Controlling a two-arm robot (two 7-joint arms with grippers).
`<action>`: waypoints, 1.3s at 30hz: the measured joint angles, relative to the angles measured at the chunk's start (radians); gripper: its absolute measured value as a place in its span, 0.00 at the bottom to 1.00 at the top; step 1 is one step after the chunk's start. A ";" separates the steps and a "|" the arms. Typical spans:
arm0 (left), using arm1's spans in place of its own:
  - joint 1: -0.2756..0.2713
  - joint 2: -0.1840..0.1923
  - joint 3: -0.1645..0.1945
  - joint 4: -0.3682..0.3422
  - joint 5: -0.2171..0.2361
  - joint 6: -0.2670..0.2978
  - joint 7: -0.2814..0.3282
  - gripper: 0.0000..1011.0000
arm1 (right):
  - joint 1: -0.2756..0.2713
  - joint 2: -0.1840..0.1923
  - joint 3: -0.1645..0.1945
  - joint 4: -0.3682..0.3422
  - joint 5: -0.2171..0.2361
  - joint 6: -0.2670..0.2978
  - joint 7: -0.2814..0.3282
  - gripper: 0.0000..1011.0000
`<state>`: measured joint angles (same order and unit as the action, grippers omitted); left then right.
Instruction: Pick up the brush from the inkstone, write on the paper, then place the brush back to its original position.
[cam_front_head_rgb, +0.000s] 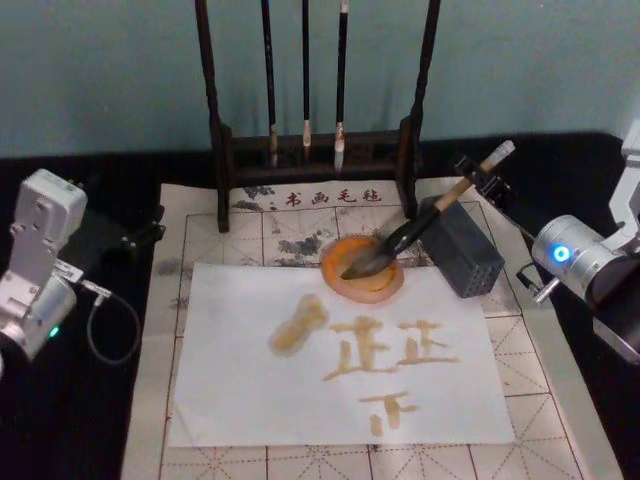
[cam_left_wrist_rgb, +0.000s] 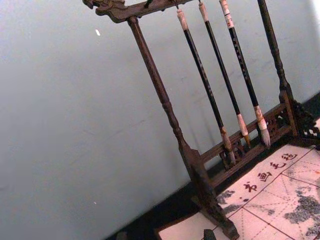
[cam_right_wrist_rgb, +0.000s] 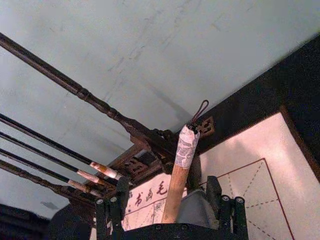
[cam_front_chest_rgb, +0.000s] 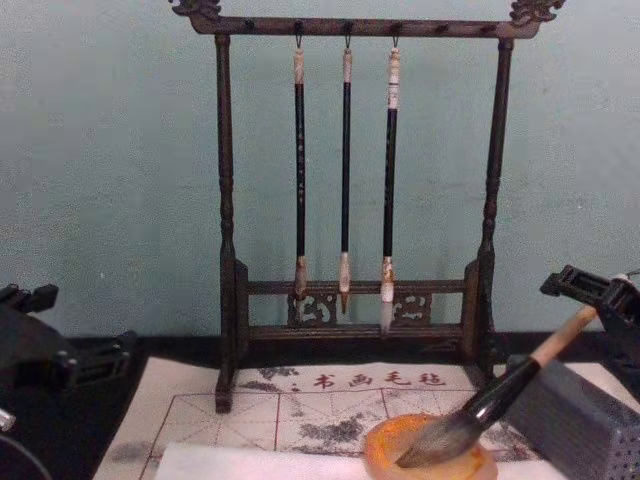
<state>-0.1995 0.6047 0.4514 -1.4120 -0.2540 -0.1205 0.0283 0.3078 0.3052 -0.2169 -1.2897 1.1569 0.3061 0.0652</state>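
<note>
The brush (cam_front_head_rgb: 420, 225) lies tilted, its grey bristle head resting in the round orange inkstone (cam_front_head_rgb: 334, 268) and its wooden handle leaning up over the grey box. My right gripper (cam_front_head_rgb: 478, 182) stands open around the handle's upper end; in the right wrist view its fingers (cam_right_wrist_rgb: 111, 210) sit on either side of the handle (cam_right_wrist_rgb: 175, 185) with gaps. The chest view shows the brush (cam_front_chest_rgb: 500, 395) dipping into the inkstone (cam_front_chest_rgb: 385, 452). The white paper (cam_front_head_rgb: 250, 390) carries orange written characters and a blot. My left gripper (cam_front_head_rgb: 140, 228) is parked open at the left, off the mat.
A dark wooden rack (cam_front_head_rgb: 222, 150) with three thin hanging brushes (cam_front_chest_rgb: 345, 170) stands behind the mat. The grey perforated box (cam_front_head_rgb: 468, 255) sits right of the inkstone. A gridded felt mat (cam_front_head_rgb: 520, 350) lies under the paper on the black tabletop.
</note>
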 joint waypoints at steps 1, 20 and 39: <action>0.000 0.000 0.000 0.000 0.000 0.000 0.000 0.99 | 0.001 0.001 -0.002 0.002 0.001 -0.001 0.000 0.99; 0.000 0.000 0.000 0.000 0.000 0.000 0.000 0.99 | 0.026 0.021 -0.048 0.027 0.018 -0.026 -0.005 0.99; 0.000 0.000 0.000 0.000 0.000 0.000 0.000 0.99 | 0.024 0.018 -0.043 0.025 0.017 -0.024 -0.004 0.94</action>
<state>-0.1995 0.6047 0.4513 -1.4120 -0.2539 -0.1205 0.0283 0.3320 0.3236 -0.2595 -1.2643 1.1740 0.2823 0.0608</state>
